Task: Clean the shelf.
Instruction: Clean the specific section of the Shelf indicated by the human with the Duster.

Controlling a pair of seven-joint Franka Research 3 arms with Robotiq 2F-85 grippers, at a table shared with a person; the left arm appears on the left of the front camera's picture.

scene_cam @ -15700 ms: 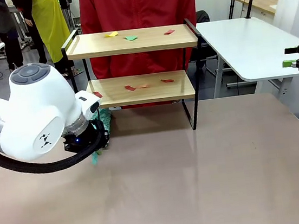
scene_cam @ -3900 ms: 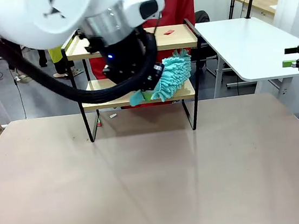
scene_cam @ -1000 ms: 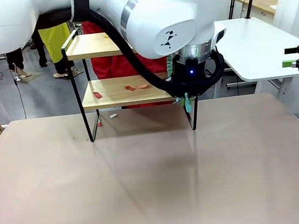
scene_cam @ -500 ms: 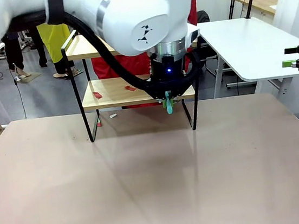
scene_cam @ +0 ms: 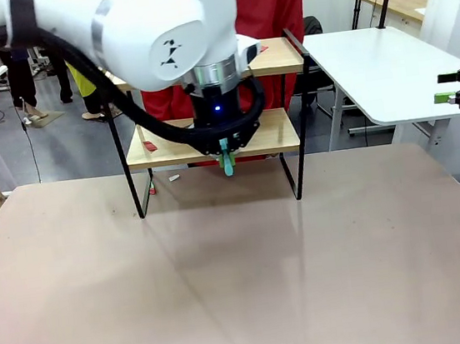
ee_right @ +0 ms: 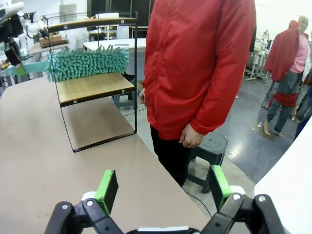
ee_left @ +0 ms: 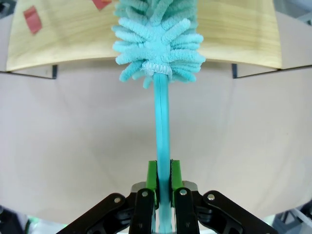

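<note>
Shelf (scene_cam: 279, 136) stands at the counter's (scene_cam: 310, 279) far edge, in front of a person in red. My left fingers (ee_left: 152, 181) are clamped on the teal duster's (ee_left: 158, 46) thin handle, with its head over the lower board. My right fingers (ee_right: 108, 187) are apart and empty. I worry the handle could twist in that narrow grip, or the head could snag a black side rail and shove the shelf.

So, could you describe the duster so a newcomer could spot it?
Find the two-tier wooden shelf at the table's far side. The left gripper before it is shut on the duster: a thin teal handle ending in a shaggy teal head over the lower board, unlike the flat red scraps there.
</note>
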